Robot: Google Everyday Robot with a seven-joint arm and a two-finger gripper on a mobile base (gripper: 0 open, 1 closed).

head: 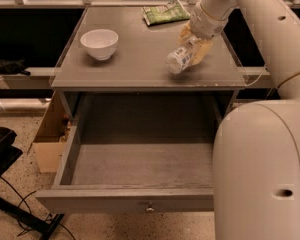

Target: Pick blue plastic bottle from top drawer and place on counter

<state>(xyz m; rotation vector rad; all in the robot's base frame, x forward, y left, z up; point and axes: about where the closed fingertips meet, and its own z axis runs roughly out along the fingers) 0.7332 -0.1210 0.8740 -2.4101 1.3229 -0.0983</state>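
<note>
The blue plastic bottle (178, 60), clear with a pale label, is tilted with its base toward the counter's front left, low over the right side of the counter (140, 64). My gripper (191, 48) is opening on the bottle, its tan fingers (202, 49) around the bottle's upper part. I cannot tell whether the bottle touches the counter. The top drawer (135, 169) is pulled wide open below and holds nothing I can see; its front panel carries a small knob (149, 208).
A white bowl (99, 43) stands on the counter's left. A green snack packet (165, 12) lies at the counter's back right. My white arm and base (262, 169) fill the right side. A cardboard box (51, 139) sits left of the cabinet.
</note>
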